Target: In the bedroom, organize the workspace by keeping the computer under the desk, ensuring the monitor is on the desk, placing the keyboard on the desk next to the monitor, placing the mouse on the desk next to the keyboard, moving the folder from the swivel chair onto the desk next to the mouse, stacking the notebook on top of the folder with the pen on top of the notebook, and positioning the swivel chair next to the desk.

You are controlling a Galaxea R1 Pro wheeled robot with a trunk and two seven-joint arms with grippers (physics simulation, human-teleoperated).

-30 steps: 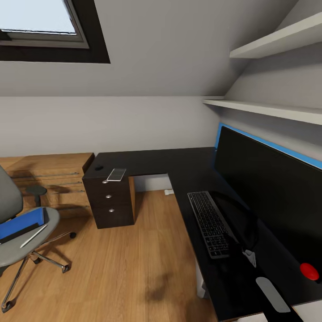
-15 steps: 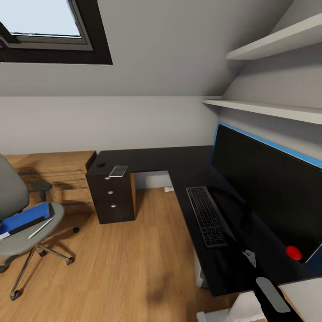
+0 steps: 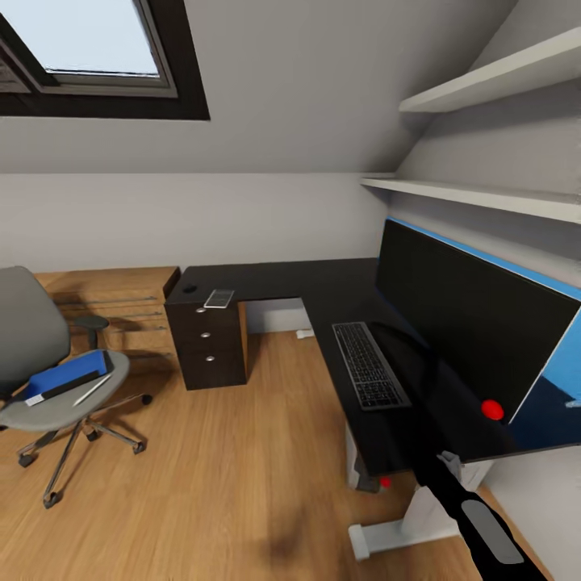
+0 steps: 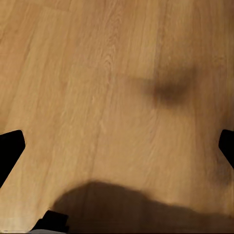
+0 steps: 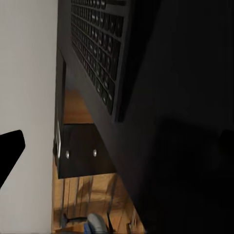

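Observation:
The black L-shaped desk [image 3: 319, 282] carries the wide black monitor [image 3: 464, 335] at right, with the keyboard [image 3: 369, 365] in front of it. A small dark mouse [image 3: 190, 288] and a small flat grey rectangle [image 3: 219, 298], perhaps the notebook, lie above the drawers. At left, the grey swivel chair [image 3: 28, 335] holds the blue folder [image 3: 68, 375] and the pale pen [image 3: 91, 390]. My right arm [image 3: 476, 520] reaches over the desk end beside the keyboard [image 5: 100, 46]; its gripper [image 5: 117, 146] looks open. My left gripper [image 4: 117, 148] hangs open over bare floor. The computer is hidden.
A light wooden dresser [image 3: 121, 303] stands against the back wall behind the chair. The drawer unit [image 3: 211, 351] closes the desk's left end. White shelves [image 3: 476, 194] hang over the monitor. A white desk leg [image 3: 403, 524] stands near my right arm. Wooden floor [image 3: 234, 460] lies between chair and desk.
The whole head view has shifted: the camera has backed away, so the desk end, its white leg and more of the chair show. No task thing has moved.

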